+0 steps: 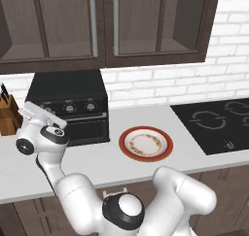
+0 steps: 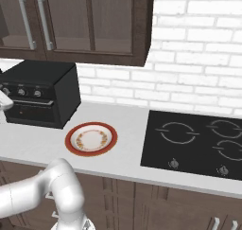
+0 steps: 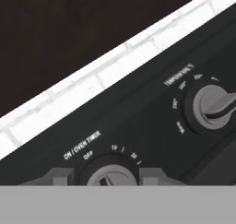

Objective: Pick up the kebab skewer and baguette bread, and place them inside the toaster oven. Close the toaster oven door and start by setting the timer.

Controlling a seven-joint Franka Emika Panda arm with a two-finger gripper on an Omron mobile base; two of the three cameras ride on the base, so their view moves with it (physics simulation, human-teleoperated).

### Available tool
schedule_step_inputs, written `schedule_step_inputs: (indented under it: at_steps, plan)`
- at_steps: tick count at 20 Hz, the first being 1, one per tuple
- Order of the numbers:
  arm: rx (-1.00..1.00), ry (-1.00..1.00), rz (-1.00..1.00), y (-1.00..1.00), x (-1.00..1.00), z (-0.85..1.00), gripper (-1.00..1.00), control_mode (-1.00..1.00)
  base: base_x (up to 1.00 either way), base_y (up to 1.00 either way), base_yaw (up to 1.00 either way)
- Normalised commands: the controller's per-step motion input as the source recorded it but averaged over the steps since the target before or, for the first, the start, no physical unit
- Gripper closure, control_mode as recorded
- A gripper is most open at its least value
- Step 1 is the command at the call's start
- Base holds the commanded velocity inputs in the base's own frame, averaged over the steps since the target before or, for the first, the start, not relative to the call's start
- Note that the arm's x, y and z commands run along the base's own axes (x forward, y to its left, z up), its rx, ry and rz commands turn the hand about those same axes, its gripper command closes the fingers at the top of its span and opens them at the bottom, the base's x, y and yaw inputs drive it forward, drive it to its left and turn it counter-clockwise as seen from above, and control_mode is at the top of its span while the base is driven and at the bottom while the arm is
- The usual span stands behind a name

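The black toaster oven (image 1: 68,92) (image 2: 40,82) stands at the back left of the counter, and its door (image 1: 86,128) (image 2: 33,113) is up and closed. My gripper (image 1: 47,109) (image 3: 108,179) is pressed against the oven's control panel. Its fingertips (image 3: 60,177) sit on either side of the ON/OVEN TIMER knob (image 3: 110,176), open around it. The temperature knob (image 3: 212,108) lies to the right. The kebab skewer and the baguette bread are hidden. The red-rimmed plate (image 1: 146,156) (image 2: 71,144) holds nothing.
A wooden knife block (image 1: 7,116) stands left of the oven. A black cooktop (image 1: 219,123) (image 2: 194,141) fills the counter's right side. Dark wall cabinets (image 1: 102,26) hang low over the oven. My hand and wrist are close in front of the door.
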Motion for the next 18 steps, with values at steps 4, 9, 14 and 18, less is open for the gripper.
schedule_step_inputs:
  at_steps: [4, 9, 14, 18]
  plan:
    - [0.05, 0.07, -0.12, 0.6, 0.0, -0.41, 1.0, -1.0, 0.0, 0.0, 0.0]
    - [0.01, 0.05, -0.02, 0.57, -0.01, -0.44, 1.0, -1.0, 0.0, 0.0, 0.0]
    - [0.0, 0.0, 0.0, 0.47, -0.03, -0.42, 1.0, -1.0, 0.0, 0.0, 0.0]
    - [0.01, 0.0, 0.0, 0.38, -0.05, -0.4, 1.0, -1.0, 0.0, 0.0, 0.0]
